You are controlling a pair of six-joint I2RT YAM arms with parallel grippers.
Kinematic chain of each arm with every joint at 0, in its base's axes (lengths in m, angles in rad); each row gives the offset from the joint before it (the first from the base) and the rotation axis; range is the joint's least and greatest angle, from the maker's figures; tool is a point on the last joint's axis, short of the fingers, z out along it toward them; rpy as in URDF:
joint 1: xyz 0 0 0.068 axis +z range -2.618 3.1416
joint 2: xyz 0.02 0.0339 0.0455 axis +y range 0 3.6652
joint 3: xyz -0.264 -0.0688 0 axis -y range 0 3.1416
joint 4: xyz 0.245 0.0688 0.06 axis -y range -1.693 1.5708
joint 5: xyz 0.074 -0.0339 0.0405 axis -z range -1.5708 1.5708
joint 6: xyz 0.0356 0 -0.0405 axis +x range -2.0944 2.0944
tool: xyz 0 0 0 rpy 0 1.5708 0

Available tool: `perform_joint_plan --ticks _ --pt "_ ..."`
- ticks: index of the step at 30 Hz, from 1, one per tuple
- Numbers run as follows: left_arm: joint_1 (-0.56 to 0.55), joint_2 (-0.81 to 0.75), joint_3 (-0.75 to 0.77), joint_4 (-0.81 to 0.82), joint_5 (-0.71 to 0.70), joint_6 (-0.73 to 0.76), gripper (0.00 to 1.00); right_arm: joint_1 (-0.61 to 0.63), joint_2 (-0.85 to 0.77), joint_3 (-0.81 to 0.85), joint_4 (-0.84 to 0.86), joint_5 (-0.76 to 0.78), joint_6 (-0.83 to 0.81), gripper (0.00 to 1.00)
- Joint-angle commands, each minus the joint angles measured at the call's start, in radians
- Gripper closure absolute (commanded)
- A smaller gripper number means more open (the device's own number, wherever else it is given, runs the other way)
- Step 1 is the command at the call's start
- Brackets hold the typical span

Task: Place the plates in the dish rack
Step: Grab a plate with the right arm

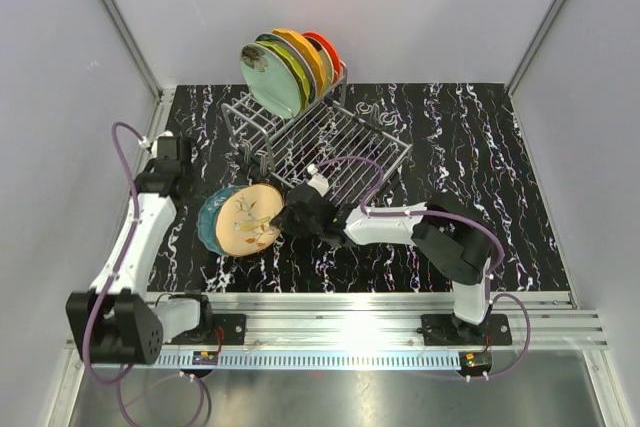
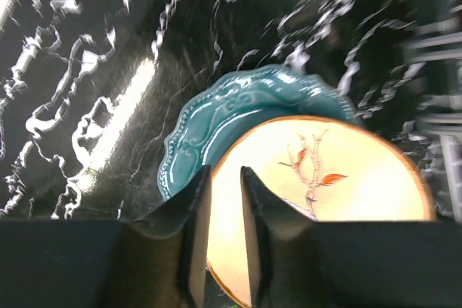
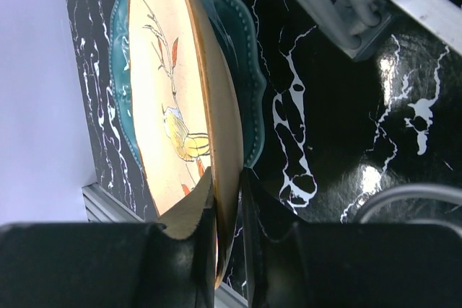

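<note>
Several bright plates (image 1: 290, 72) stand upright in the dish rack's (image 1: 335, 157) raised slots. Near its front edge, the right gripper (image 3: 227, 178) pinches the cream floral plate's (image 1: 250, 219) rim above the teal plate (image 1: 212, 225) on open marbled tabletop (image 1: 480, 187). The left gripper (image 2: 225, 174) hovers beside them, slightly parted, empty.

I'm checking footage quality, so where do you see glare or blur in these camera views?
Top external: glare on the metal rail. Left wrist: a glare streak on the black tabletop, and the upper right is motion-blurred. Right wrist: glare spots on the tabletop; the cream plate is sharp.
</note>
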Motion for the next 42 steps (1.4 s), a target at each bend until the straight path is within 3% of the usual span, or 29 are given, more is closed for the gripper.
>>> perform_joint_plan --ticks 1,3,5,9,12,15,16,17,23,29,38,42 --pt "0.0 -0.097 -0.002 0.053 -0.036 0.017 0.69 0.011 -0.071 0.055 0.006 -0.018 0.001 1.0" --pt "0.0 -0.14 -0.01 0.064 -0.034 0.021 0.56 0.009 -0.08 0.072 -0.007 -0.019 -0.002 1.0" --pt "-0.002 -0.167 -0.01 0.068 -0.029 0.028 0.53 0.008 -0.089 0.092 -0.026 -0.019 -0.011 1.0" --pt "-0.002 -0.192 -0.002 0.065 -0.022 0.038 0.37 0.005 -0.129 0.106 -0.049 -0.01 -0.026 1.0" --pt "-0.002 -0.215 0.006 0.059 0.01 0.051 0.32 -0.006 -0.161 0.099 -0.052 -0.015 -0.039 1.0" --pt "-0.002 -0.266 -0.007 0.065 0.043 0.06 0.17 -0.015 -0.192 0.096 -0.05 -0.021 -0.072 1.0" --pt "-0.002 -0.281 -0.011 0.074 0.05 0.066 0.05 -0.015 -0.197 0.096 -0.046 -0.03 -0.082 1.0" --pt "-0.002 -0.308 -0.016 0.082 0.059 0.071 0.02 -0.02 -0.204 0.099 -0.041 -0.039 -0.094 1.0" --pt "-0.003 -0.342 -0.005 0.067 0.0 0.078 0.01 -0.032 -0.243 0.113 -0.044 -0.122 -0.167 1.0" --pt "-0.042 -0.359 -0.017 0.064 -0.085 0.086 0.01 -0.032 -0.293 0.139 -0.107 -0.102 -0.27 1.0" --pt "-0.109 -0.384 -0.054 0.032 -0.299 -0.038 0.01 -0.043 -0.378 0.152 -0.191 -0.056 -0.371 1.0" --pt "-0.155 -0.411 -0.08 0.062 -0.324 -0.034 0.01 -0.052 -0.399 0.158 -0.208 -0.044 -0.393 1.0"
